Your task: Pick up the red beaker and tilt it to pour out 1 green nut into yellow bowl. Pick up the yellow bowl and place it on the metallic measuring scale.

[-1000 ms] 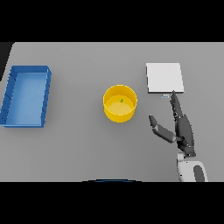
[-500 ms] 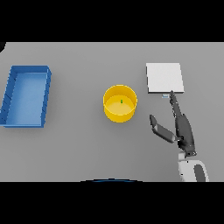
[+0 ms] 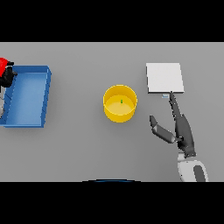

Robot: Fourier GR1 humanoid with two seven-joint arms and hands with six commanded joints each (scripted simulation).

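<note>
Blue tray [image 3: 27, 98] on grey counter [image 3: 78, 148], far left side. Rectangular, open top, raised walls, flat floor inside. Long axis runs front to back, slightly skewed so near end sits further left than far end. Left wall partly cut off by view edge. Nothing visible lying inside. Counter plain grey, spans whole view, no markings.

no readable text or labels anywhere
</note>
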